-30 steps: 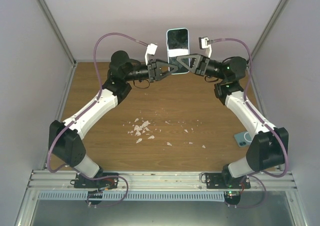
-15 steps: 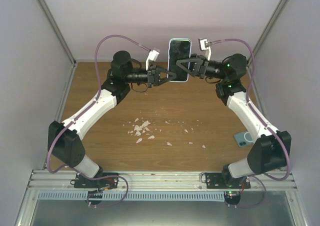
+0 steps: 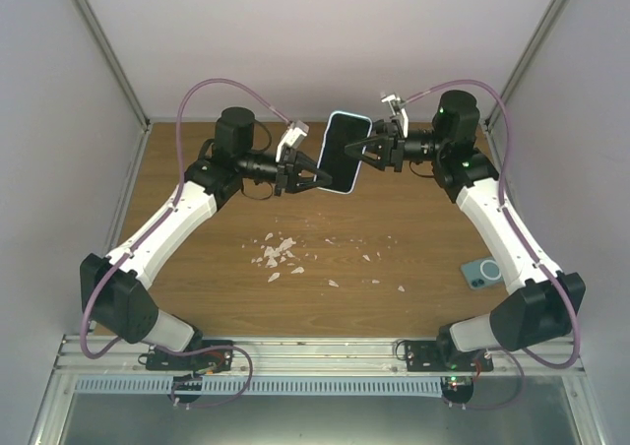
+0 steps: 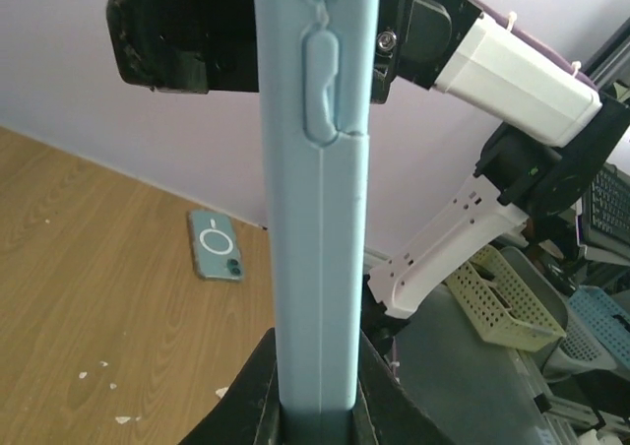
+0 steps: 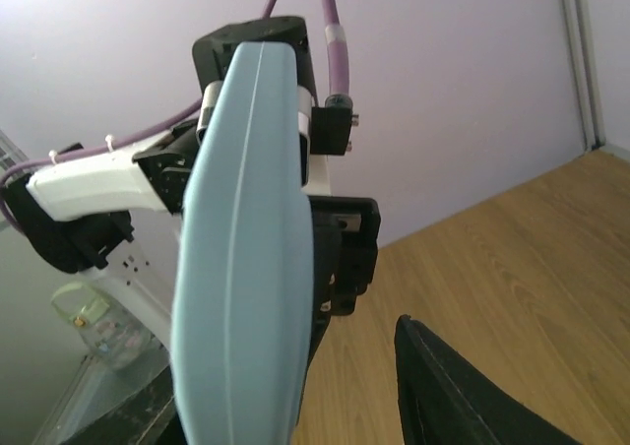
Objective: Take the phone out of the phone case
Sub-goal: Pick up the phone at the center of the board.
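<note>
Pale walls close in a brown wooden table with white crumbs and a 2nd case with a white ring lying at the right. Both arms reach up and meet over the far side. The left gripper squeezes the blue phone case, with the phone inside, up in the air. The right gripper is spread loose around its other edge.

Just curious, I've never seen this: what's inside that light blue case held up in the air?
A phone sits inside the case; its dark screen shows from above. The case covers the phone's back and edges, so those cannot be seen.
</note>
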Motion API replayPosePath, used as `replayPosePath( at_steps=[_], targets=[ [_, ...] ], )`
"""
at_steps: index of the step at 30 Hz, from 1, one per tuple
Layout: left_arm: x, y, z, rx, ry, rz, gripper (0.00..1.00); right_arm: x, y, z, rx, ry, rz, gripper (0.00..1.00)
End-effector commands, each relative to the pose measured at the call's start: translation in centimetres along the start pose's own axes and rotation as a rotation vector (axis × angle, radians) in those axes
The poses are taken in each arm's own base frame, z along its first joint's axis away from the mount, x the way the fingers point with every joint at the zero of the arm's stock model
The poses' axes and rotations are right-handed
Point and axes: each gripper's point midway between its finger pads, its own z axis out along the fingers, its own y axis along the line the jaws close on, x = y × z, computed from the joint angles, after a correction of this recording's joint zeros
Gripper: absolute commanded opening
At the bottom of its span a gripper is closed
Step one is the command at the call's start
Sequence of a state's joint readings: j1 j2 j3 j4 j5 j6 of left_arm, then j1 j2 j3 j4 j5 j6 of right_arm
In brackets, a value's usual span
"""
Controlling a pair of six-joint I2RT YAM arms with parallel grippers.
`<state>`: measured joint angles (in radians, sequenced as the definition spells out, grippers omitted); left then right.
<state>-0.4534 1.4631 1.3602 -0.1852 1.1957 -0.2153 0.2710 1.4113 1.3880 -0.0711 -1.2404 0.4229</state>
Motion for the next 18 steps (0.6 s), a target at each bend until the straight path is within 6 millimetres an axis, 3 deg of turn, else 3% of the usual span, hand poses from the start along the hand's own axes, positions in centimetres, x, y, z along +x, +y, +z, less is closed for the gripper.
replayPosePath(
  at_steps=[1,18],
  targets=[
    [-0.6,-2.2,-0.8,0.056,-0.003,0.131,0.0,1.2,0.6,-0.2,-0.025,0.039,-0.014,0.44],
    [1.2,-0.2,-0.6,-0.002,0.04,0.077,0.0,4.3,-0.5,1.6,-0.028,0.077,0.053,0.39]
  ],
)
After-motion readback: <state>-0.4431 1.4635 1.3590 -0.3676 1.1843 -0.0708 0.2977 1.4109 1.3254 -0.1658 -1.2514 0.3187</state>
